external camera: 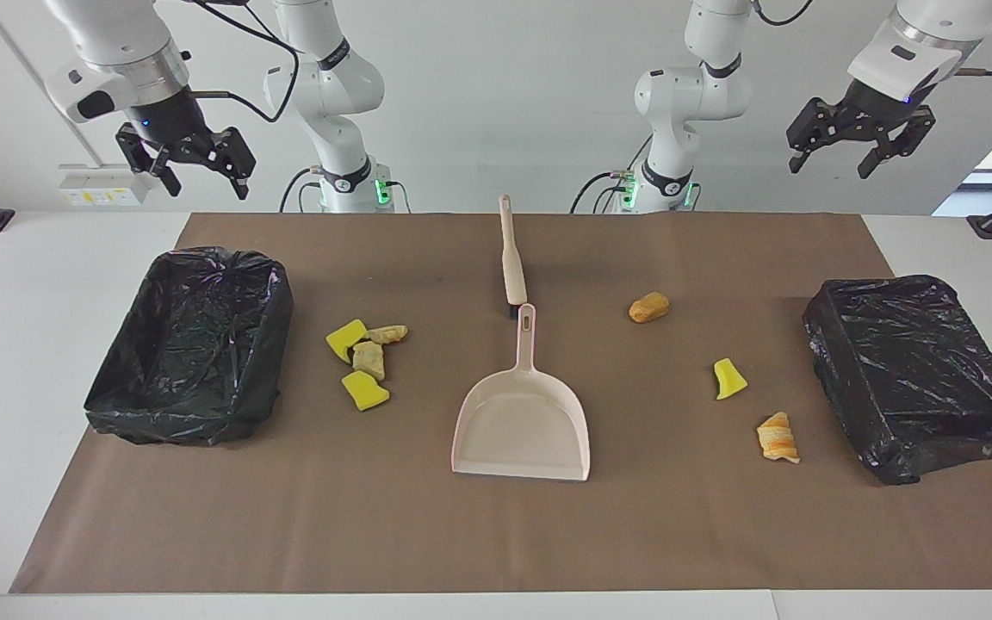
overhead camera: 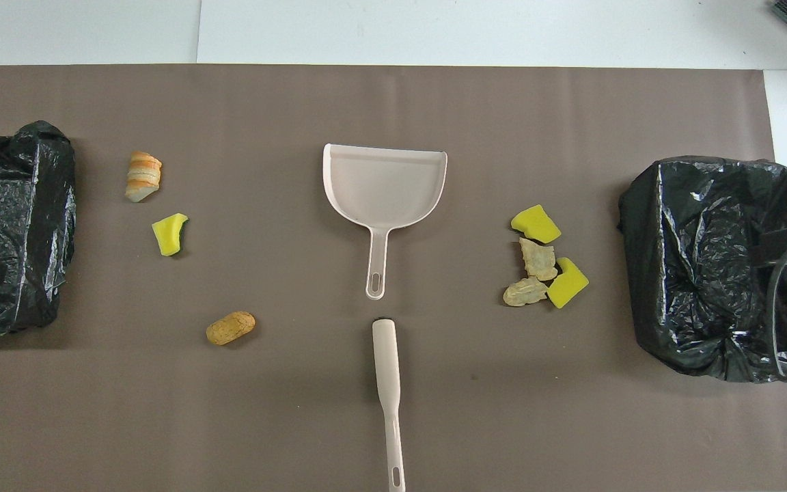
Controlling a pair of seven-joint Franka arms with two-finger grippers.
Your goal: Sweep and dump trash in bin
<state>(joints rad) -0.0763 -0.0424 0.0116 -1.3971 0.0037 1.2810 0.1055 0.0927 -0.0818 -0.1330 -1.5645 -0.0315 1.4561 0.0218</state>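
Observation:
The trash lies in two groups on the brown mat. Several scraps, yellow wedges and tan chunks, cluster beside the bin at the right arm's end. A brown roll, a yellow wedge and a striped chunk lie toward the left arm's end. Mid-mat sit a pink dustpan and a brush. My right gripper and left gripper hang open and high, holding nothing.
A second black-bagged bin stands at the left arm's end. The brush lies in line with the dustpan's handle, nearer to the robots. White table borders the mat.

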